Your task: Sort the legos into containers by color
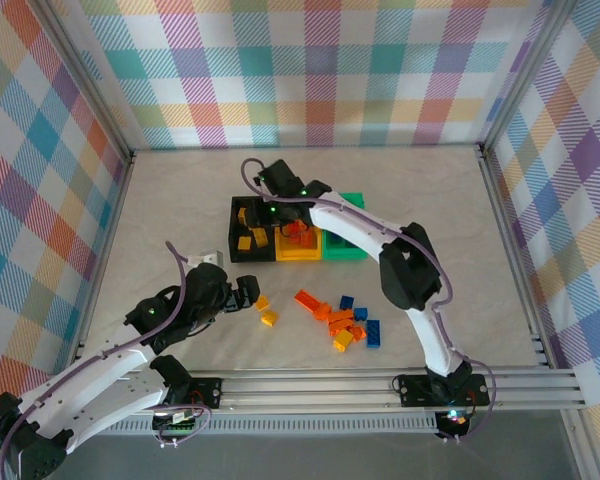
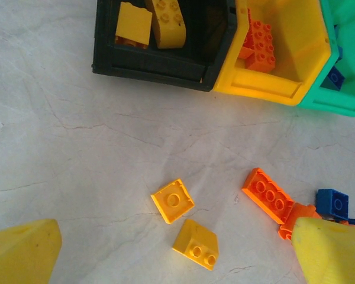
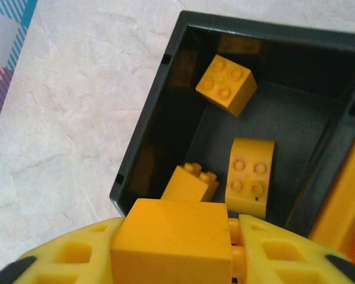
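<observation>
Left gripper [image 2: 177,254] hovers, jaws wide apart, above two yellow legos [image 2: 173,200] on the table [image 2: 77,148], orange and blue legos [image 1: 345,322] just beside. Beyond, right gripper [image 3: 176,228] hangs over the black bin [image 3: 143,148], a yellow brick [image 3: 165,251] between its jaws; whether they clamp it, I cannot tell.

The left arm [image 1: 90,385] and right arm [image 1: 432,335] share white links, black joints and mauve cables [image 1: 184,278]. At five o'clock the right base [image 1: 435,388] shows a green light [image 1: 450,415]; the fingers [image 2: 328,251] are yellow.

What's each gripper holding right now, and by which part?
The right gripper has a yellow brick between its fingers, at its opposite sides, over the black bin; whether it's clamped is unclear. The left gripper is open and empty.
</observation>
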`<move>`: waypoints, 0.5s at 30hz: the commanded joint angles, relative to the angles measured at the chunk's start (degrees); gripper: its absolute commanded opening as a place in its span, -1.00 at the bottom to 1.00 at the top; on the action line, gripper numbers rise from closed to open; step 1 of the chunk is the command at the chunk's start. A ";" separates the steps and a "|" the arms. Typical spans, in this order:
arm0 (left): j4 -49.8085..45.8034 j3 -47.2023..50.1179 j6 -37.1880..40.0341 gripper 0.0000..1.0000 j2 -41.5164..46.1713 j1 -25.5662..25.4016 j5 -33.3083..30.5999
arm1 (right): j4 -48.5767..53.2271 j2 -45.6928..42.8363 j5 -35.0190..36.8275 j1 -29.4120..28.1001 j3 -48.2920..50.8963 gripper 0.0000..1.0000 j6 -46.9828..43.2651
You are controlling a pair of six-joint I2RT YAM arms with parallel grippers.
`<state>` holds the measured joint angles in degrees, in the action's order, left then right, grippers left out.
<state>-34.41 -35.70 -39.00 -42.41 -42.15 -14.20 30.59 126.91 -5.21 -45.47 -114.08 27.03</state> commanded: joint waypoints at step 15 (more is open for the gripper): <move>1.45 -0.91 1.18 1.00 -2.54 1.21 2.28 | -3.25 -18.18 7.06 -0.15 19.96 0.40 2.53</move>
<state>-34.24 -35.70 -38.83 -44.75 -41.78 -12.86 28.58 115.74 -0.86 -45.47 -98.91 26.98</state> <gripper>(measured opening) 0.998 0.696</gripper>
